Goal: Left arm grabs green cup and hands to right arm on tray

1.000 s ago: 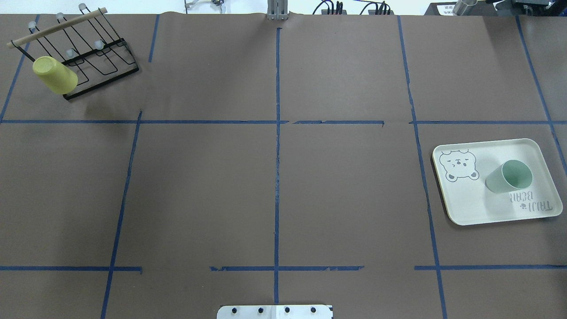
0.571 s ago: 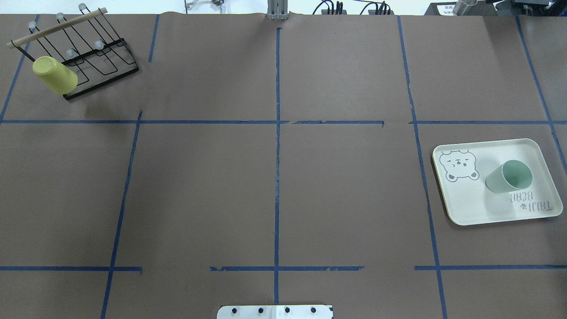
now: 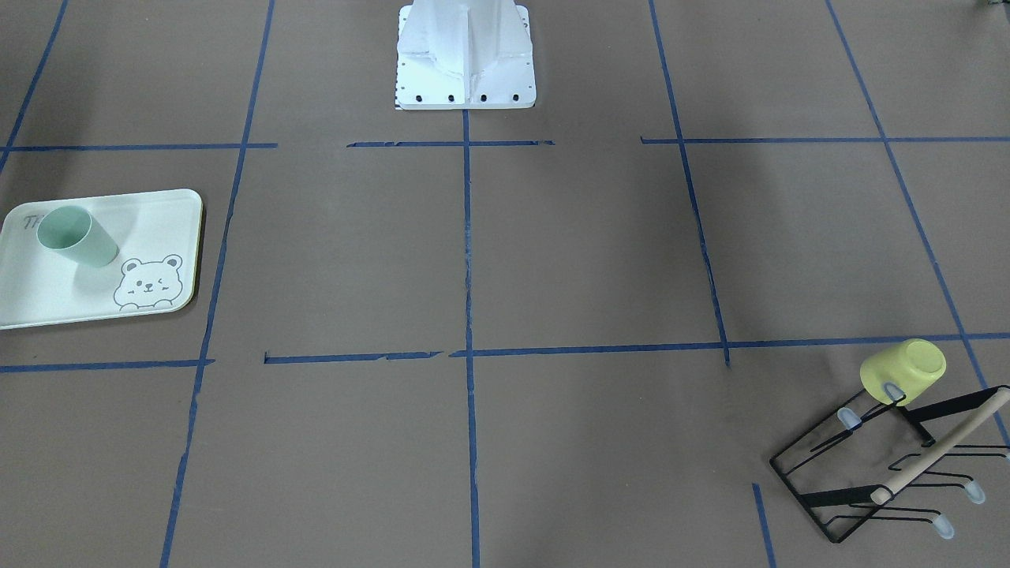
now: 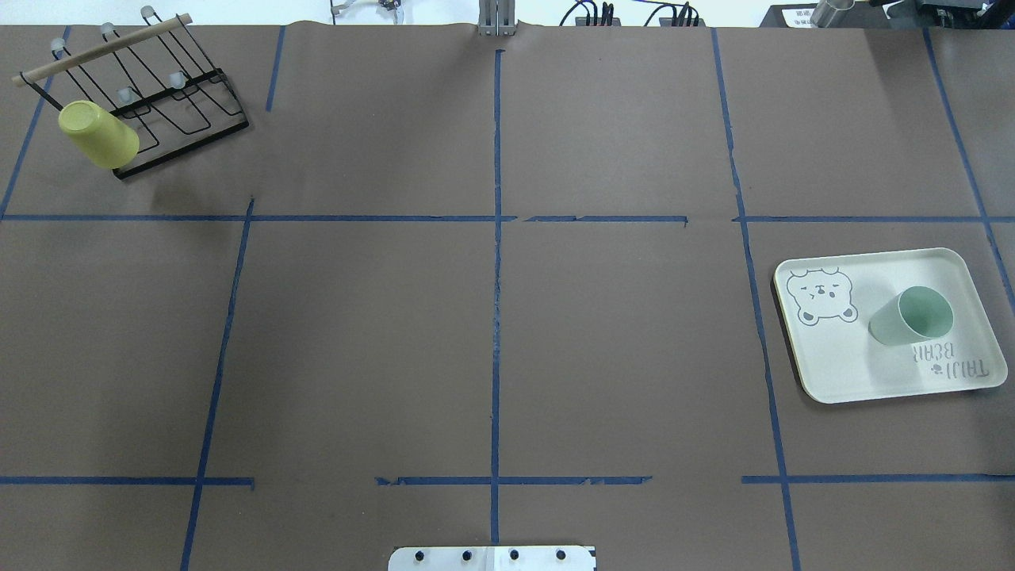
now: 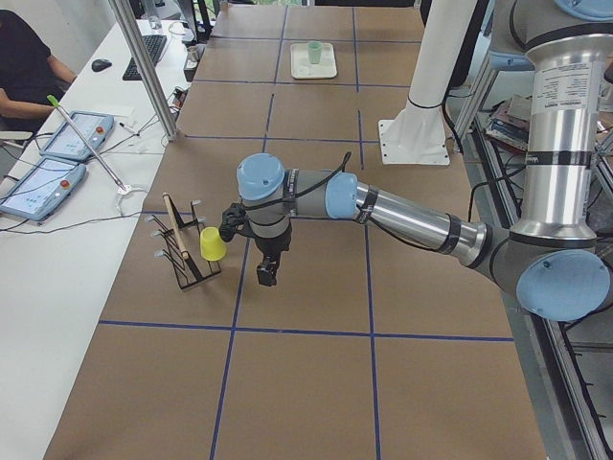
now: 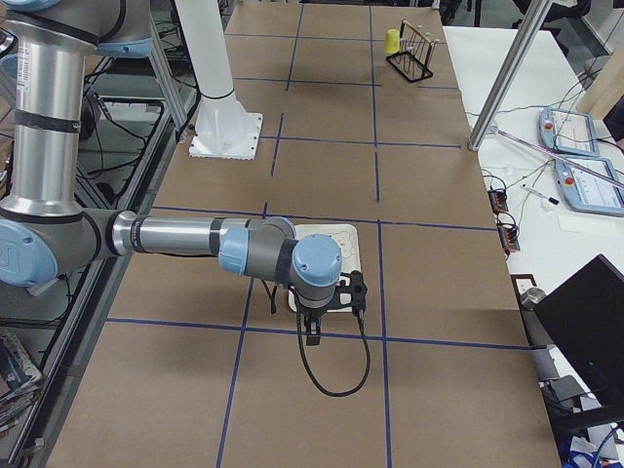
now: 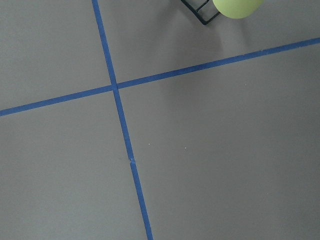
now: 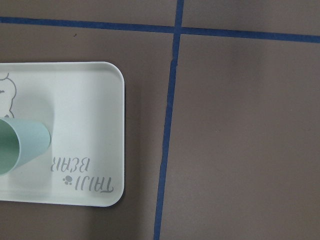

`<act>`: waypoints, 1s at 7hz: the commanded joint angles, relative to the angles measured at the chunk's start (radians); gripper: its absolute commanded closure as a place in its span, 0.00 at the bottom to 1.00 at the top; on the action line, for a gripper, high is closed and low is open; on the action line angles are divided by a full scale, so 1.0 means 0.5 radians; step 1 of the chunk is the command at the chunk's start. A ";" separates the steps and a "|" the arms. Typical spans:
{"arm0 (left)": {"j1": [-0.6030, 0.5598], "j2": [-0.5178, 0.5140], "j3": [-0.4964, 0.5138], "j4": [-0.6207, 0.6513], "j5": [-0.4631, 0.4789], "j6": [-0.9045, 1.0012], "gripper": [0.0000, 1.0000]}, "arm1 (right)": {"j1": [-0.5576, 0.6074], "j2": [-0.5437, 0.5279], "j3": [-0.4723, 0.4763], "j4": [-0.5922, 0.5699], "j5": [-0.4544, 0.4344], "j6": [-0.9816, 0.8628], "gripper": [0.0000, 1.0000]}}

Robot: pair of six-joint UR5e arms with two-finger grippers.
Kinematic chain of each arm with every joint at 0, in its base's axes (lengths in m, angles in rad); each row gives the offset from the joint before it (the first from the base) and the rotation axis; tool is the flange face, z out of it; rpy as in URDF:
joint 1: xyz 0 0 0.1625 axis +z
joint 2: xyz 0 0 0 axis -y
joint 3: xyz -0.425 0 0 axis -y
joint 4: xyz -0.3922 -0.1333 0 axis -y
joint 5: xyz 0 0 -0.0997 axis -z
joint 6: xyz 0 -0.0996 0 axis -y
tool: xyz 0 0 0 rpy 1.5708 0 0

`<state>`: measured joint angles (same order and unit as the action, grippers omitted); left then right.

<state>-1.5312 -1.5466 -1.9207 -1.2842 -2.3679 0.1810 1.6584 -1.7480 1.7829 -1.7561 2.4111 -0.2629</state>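
The green cup point(image 4: 910, 316) lies on its side on the cream tray point(image 4: 840, 365) at the table's right side. Both show in the front view, cup point(image 3: 76, 236) and tray point(image 3: 158, 213), and in the right wrist view, cup point(image 8: 20, 145) and tray point(image 8: 90, 100). The left gripper point(image 5: 264, 280) hangs above the table near the rack and shows only in the exterior left view, so I cannot tell whether it is open or shut. The right gripper point(image 6: 312, 337) hangs beside the tray point(image 6: 336, 234) and shows only in the exterior right view, so I cannot tell its state either.
A yellow cup point(image 4: 98, 134) hangs upside down on a black wire rack point(image 4: 182, 95) at the far left; it also shows in the left wrist view point(image 7: 237, 7). The robot's white base point(image 3: 465, 55) stands at the table's near middle edge. Blue tape lines cross the brown table.
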 commanded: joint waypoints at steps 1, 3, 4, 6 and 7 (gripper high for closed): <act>0.001 0.004 -0.003 -0.015 0.014 0.000 0.00 | 0.000 -0.004 -0.004 0.005 -0.002 -0.020 0.00; 0.001 0.025 0.000 0.007 -0.004 0.000 0.00 | 0.000 -0.011 -0.004 0.005 -0.008 -0.030 0.00; 0.001 0.028 0.000 0.007 -0.013 0.000 0.00 | 0.000 -0.011 -0.004 0.005 -0.012 -0.030 0.00; 0.001 0.028 -0.012 0.004 -0.010 0.000 0.00 | 0.000 -0.011 -0.004 0.008 -0.012 -0.033 0.00; 0.001 0.025 -0.030 0.001 -0.010 0.003 0.00 | 0.000 -0.008 -0.004 0.009 -0.015 -0.033 0.00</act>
